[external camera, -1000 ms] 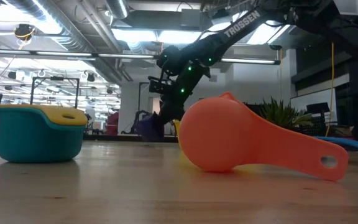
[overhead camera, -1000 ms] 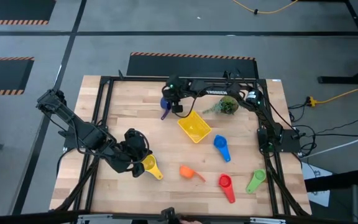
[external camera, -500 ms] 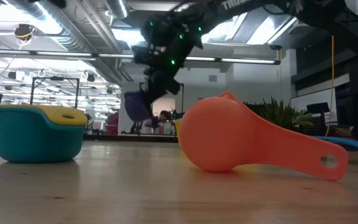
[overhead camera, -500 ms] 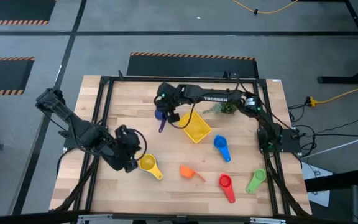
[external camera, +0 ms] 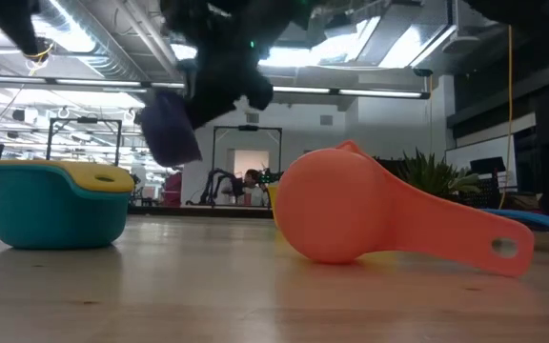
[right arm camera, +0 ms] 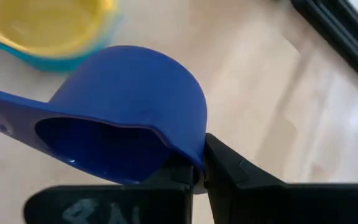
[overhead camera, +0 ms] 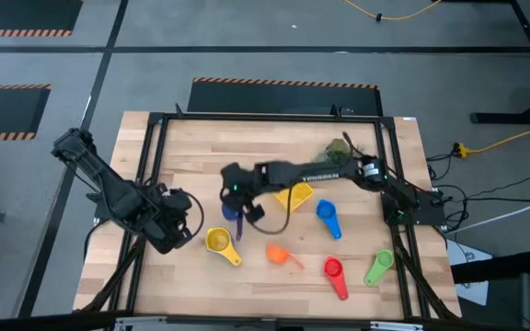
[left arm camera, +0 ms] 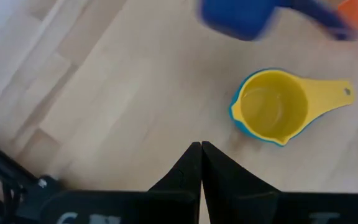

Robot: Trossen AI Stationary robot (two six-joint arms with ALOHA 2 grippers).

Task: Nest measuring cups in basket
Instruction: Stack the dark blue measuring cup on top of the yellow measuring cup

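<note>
Dark blue plastic measuring cup hangs pinched by its rim in my right gripper, lifted off the wooden table beside the yellow plastic measuring cup, which sits inside a light blue one. I judge I'm carrying it toward that pair for nesting rather than straight to the square yellow plastic basket, which lies just behind the arm. My left gripper, fingers pressed together and empty, waits near the yellow cup. The low view and both wrist views show the dark blue cup airborne; the high view barely shows it under the arm.
</note>
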